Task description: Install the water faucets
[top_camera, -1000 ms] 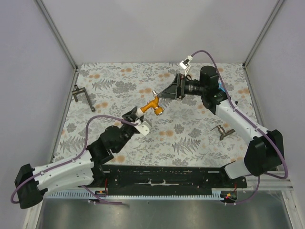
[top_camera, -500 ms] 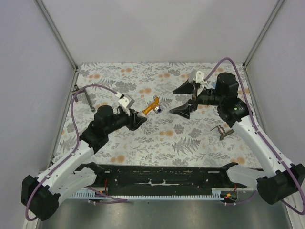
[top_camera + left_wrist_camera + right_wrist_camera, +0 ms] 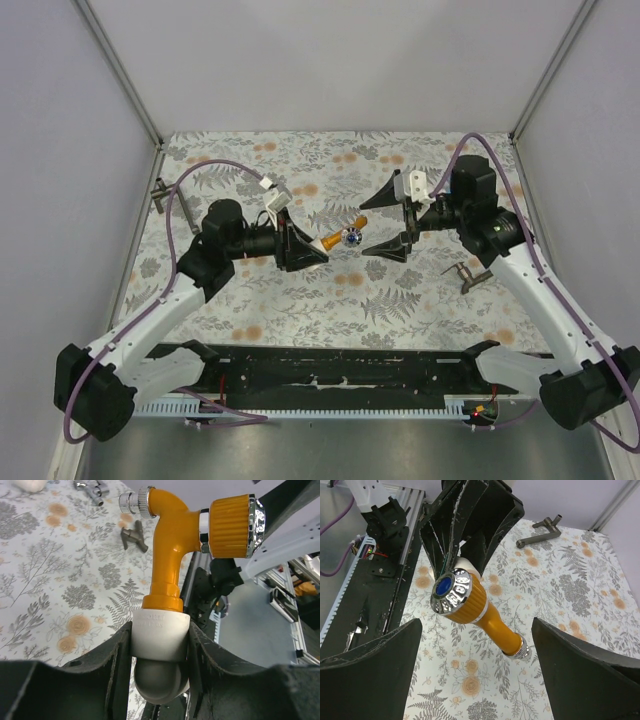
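- Left pincer: narrow, clamped on the white end fitting of the orange faucet. One finger presses each side of the fitting, and the faucet body stands straight out past the fingertips.
- The faucet is held in the air, clear of the floral table. Its chrome-capped knob sticks out to one side of the body, and the threaded spout tip sits at the far end from the grip.
- Right pincer: spread wide and holding nothing. It faces the left pincer, with the knob just in front of its mouth. In the right wrist view the knob's blue-centred cap points almost at the lens, and the fingers stand well out to either side, touching nothing.
- Step in hand, as I read it: the faucet is being offered from the left pincer to the right, either for a handover or for a two-handed fit.
- Next move likely calls for the right pincer to advance until the knob or orange body lies between its fingers, then close squarely. The left pincer should keep its hold until that grip is firm.
- No mounting point is visible, so I cannot tell where the faucet goes.
- A dark lever handle lies on the table behind the right pincer, untouched.
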`<state>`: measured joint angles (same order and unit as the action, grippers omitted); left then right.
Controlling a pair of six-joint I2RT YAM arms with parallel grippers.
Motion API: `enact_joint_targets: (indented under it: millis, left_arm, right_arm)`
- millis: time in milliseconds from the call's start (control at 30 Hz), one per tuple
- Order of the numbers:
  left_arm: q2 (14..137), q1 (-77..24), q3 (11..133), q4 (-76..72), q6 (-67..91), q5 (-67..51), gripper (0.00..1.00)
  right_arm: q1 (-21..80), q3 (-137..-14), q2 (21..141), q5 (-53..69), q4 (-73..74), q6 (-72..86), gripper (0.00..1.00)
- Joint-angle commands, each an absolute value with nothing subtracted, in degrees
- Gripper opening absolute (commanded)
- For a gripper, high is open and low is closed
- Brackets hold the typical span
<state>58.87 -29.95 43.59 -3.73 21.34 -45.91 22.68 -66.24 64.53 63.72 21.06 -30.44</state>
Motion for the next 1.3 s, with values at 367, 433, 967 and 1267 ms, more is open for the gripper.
enact_joint_targets:
  millis: [367, 433, 967, 1267]
  left_arm:
    - [60.56, -29.79, 48.87, -13.45, 26.72, -59.32, 0.02]
    - [60.29, -29.80, 49.04, -13.54, 25.41, -59.41, 0.02]
    - [60.21, -29.88, 50.36, -10.55, 13.54, -55.73, 0.02]
    - [53.62, -32.78, 46.58, -9.14, 1.77, -32.63, 0.02]
  right_arm:
    - [25.93, -73.30, 72.15, 72.24, 18.02, -23.92, 0.80]
    - [26.10, -73.48, 73.03, 72.69, 16.71, -20.94, 0.74]
    - [28.39, -72.16, 76.47, 66.20, 11.07, 4.21, 0.13]
    - [29.44, -66.28, 75.50, 44.86, 12.04, 16.95, 0.00]
